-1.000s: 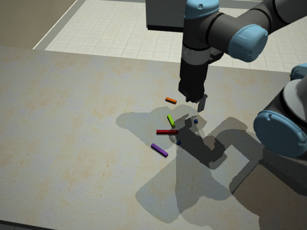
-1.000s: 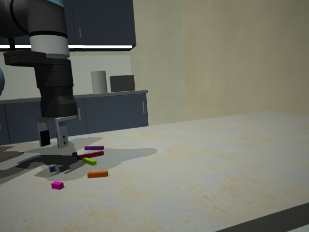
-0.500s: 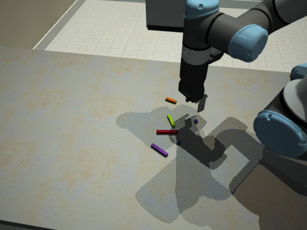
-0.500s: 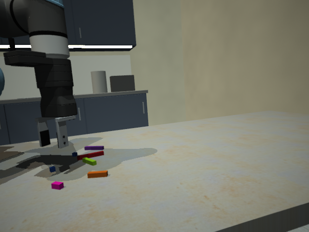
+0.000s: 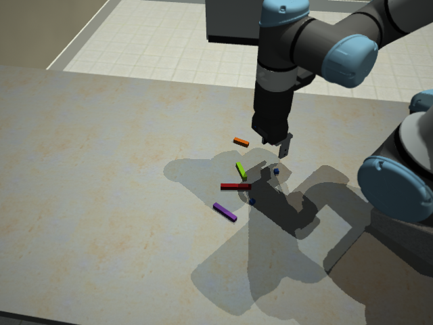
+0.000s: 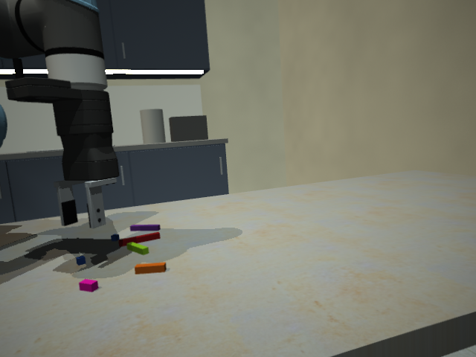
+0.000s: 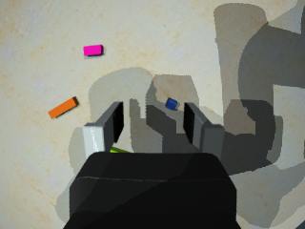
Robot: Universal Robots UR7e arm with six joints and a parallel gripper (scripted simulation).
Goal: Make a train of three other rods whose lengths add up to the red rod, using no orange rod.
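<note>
So the table point(image 5: 87, 210) point(image 6: 307, 249) point(image 7: 29, 29) has seven rods, under an open, empty gripper point(image 5: 273, 149) point(image 6: 83, 224) point(image 7: 153, 114): one red rod point(image 5: 235, 186) point(image 6: 140, 239) and one purple rod point(image 5: 224, 212) point(image 6: 144, 227), both missing from wrist view, one lime rod point(image 5: 241, 170) point(image 6: 137, 248) point(image 7: 119, 150), one orange rod point(image 5: 241, 141) point(image 6: 150, 268) point(image 7: 63, 108), one magenta rod point(image 6: 88, 285) point(image 7: 92, 50) top view doesn't show, two blue rods point(image 5: 276, 171) point(image 6: 80, 260) point(image 7: 172, 104).

A broad, layered arm shadow darkens the table point(image 5: 105, 227) point(image 6: 307, 268) point(image 7: 29, 167) from the top view's centre toward four o'clock; a bright strip light point(image 6: 153, 71) glows at eleven o'clock in the exterior view.
</note>
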